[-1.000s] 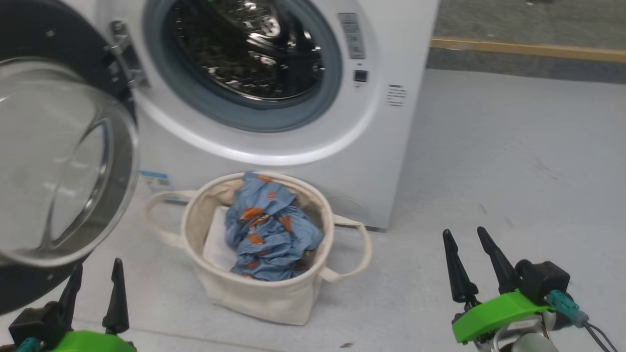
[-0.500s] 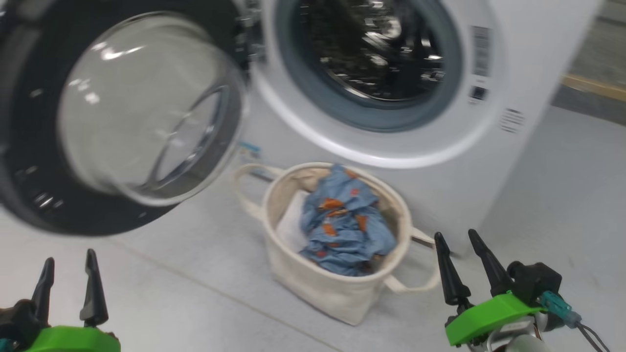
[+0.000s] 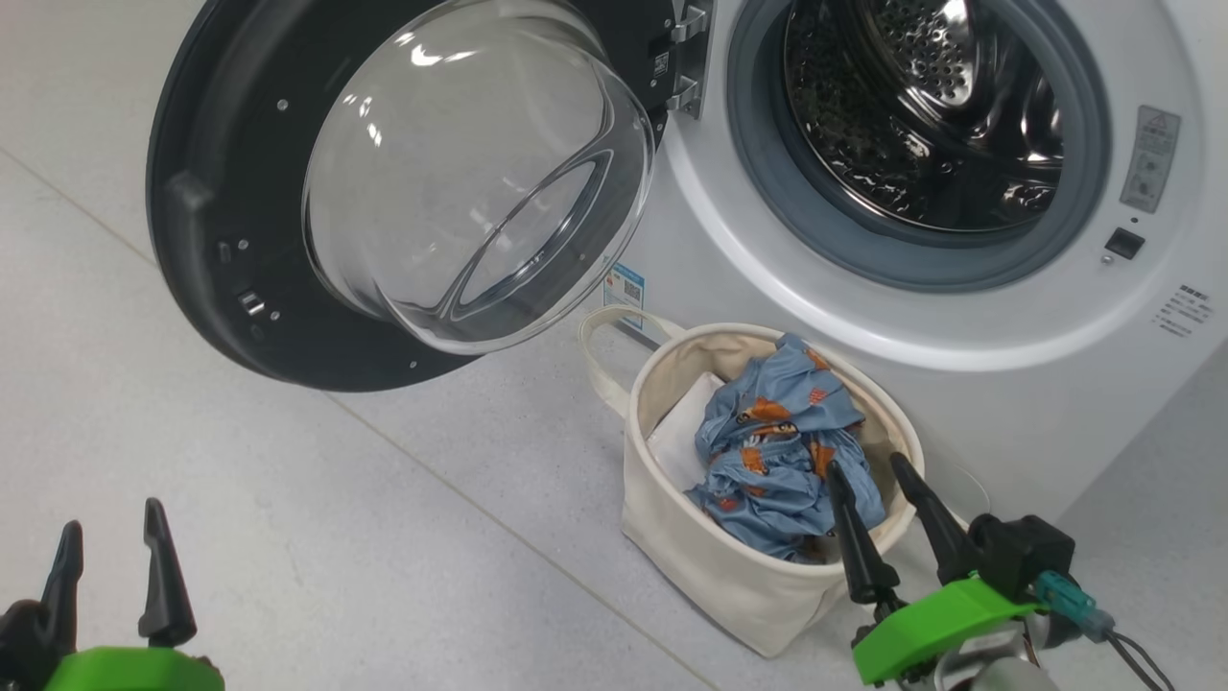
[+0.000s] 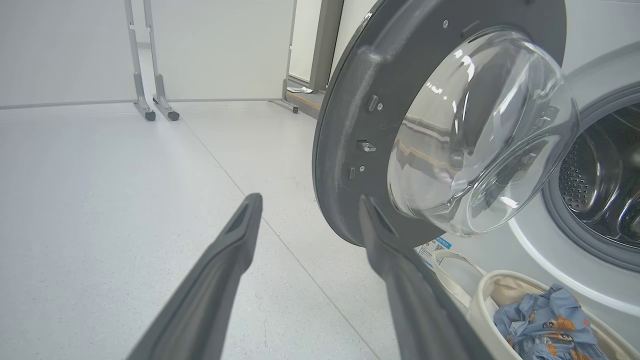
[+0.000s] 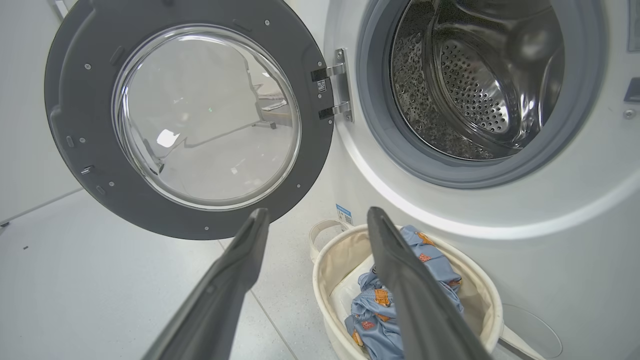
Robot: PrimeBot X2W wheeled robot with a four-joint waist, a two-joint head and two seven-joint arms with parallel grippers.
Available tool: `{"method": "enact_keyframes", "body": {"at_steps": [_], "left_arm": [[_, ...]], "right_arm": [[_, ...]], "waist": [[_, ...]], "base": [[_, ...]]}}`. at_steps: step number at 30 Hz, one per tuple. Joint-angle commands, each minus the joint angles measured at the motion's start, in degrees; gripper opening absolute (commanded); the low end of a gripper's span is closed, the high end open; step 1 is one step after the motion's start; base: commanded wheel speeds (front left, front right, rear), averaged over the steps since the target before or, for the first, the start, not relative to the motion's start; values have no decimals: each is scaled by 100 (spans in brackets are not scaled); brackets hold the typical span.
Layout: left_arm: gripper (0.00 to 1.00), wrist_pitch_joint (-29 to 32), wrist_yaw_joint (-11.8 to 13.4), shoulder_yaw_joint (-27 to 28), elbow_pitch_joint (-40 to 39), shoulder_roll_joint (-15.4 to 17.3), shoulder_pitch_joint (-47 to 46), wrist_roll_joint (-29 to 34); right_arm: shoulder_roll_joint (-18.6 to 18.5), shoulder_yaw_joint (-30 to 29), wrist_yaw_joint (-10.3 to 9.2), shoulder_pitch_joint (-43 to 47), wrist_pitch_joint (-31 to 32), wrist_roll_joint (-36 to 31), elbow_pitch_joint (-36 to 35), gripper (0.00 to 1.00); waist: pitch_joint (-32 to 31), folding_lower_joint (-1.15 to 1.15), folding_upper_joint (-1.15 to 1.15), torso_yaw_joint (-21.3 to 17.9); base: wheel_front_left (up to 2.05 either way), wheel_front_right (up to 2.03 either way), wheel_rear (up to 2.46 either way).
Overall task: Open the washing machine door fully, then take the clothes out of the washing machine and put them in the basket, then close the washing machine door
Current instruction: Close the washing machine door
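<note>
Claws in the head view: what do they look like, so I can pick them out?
The left claw and the right claw each have two long, black, tapering fingers on a bright green mount. Behind the right one sits a black block with a teal connector and thin dark cables.
</note>
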Motion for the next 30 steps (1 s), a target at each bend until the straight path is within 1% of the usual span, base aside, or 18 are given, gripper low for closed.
{"method": "enact_keyframes", "body": {"at_steps": [1,6,9,10,11,12,15,20,24,27,30], "left_arm": [[100,-50,24,262,-227,122,-161,-23],[100,-69,39,327,-301,128,-94,-90],[100,-7,-47,298,-331,175,-64,-136],[78,33,-90,317,-349,186,-87,-206],[17,62,-130,361,-370,194,-121,-297],[0,130,-189,408,-377,203,-159,-423],[0,390,-434,694,-395,231,-350,-1037],[0,1018,-839,1313,-177,538,-862,-2182],[0,1632,-1000,1775,304,864,-1469,-3078],[0,2106,-1097,2003,816,1076,-2011,-3697],[0,2528,-1201,2110,1374,1311,-2509,-4134]], "right_arm": [[3,136,3,-275,-71,38,-128,100],[3,169,3,-318,-71,63,-88,100],[3,179,3,-313,-71,69,-79,100],[3,183,3,-312,-71,66,-72,100],[3,189,3,-314,-71,56,-62,100],[3,195,3,-320,-71,49,-54,100],[3,222,3,-343,-71,35,-47,100],[4,283,3,-396,-71,-24,-11,100],[-30,308,3,-449,-71,-94,6,100],[-102,339,3,-489,-71,-130,24,100],[-180,353,3,-504,-71,-159,33,100]], "waist": [[4,0,0,-3],[-11,0,0,-16],[-13,0,0,-27],[-7,0,0,-28],[0,0,0,-27],[7,0,0,-28],[26,0,0,-29],[74,0,0,-44],[180,0,0,-54],[269,0,0,-64],[351,0,0,-85]], "base": [[0,0,0],[0,0,0],[0,0,0],[0,0,0],[0,0,0],[0,0,0],[0,0,0],[0,0,0],[0,0,0],[0,0,0],[0,0,0]]}}
